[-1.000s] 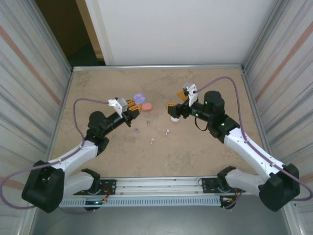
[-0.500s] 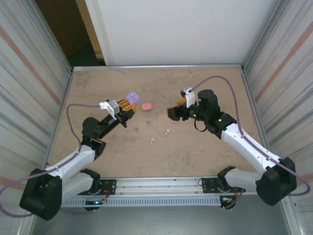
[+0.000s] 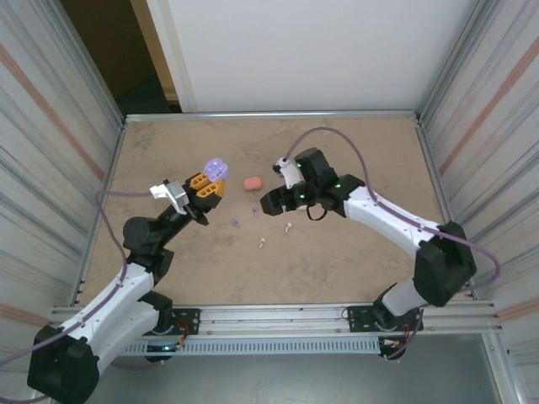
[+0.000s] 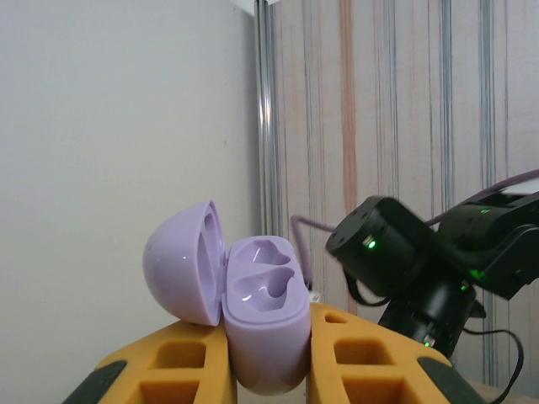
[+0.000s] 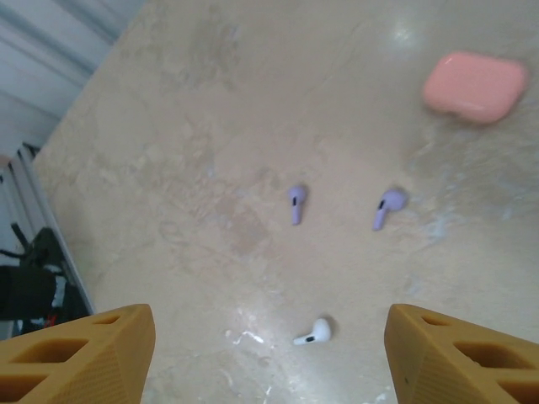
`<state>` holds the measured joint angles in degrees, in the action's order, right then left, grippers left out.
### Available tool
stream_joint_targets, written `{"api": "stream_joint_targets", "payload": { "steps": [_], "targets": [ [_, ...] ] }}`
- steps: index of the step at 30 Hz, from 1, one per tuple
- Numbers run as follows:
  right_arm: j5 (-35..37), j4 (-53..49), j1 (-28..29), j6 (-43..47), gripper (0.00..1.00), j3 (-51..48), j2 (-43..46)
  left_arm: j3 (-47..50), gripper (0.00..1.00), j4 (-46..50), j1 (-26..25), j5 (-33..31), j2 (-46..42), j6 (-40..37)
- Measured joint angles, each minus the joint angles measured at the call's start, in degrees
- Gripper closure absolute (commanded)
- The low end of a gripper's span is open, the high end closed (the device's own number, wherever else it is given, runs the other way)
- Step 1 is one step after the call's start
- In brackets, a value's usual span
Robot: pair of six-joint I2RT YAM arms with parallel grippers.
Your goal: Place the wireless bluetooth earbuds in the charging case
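Top: left arm (image 3: pixel 143 244) extends far, left end effector (image 3: pixel 206 187) clamped on open purple case (image 3: pixel 216 168); right arm (image 3: pixel 379 215) bends left. Left wrist: lid (image 4: pixel 181 269) tipped left. Right wrist: right end effector (image 5: pixel 269 353) open, empty, above purple earbuds (image 5: pixel 296 204) on bench (image 5: pixel 168 126).

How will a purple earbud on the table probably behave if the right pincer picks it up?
The purple earbud looks tiny against the open right pincer, so it is probably very light and easily knocked away. Its rounded head may slip or pivot in the grip. On the glossy table it would likely slide when pushed.
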<state>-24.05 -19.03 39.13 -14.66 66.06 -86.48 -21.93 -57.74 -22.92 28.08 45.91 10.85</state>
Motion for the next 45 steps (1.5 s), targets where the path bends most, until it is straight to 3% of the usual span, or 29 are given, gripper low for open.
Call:
{"api": "stream_joint_targets", "payload": {
  "steps": [21,35,45],
  "targets": [
    [3.58,-15.32,8.11,0.28,0.33,24.09,-26.45,-0.07,1.0,4.63,0.0,1.49,-1.55,-0.04],
    [6.75,-22.62,9.77,2.93,0.54,36.81,-38.84,-0.09,1.0,6.4,0.0,1.49,-4.24,-0.09],
    [7.58,-25.24,10.03,3.76,0.62,44.61,-44.83,-0.09,1.0,6.99,0.0,1.46,-4.37,-0.31]
  ]
}}
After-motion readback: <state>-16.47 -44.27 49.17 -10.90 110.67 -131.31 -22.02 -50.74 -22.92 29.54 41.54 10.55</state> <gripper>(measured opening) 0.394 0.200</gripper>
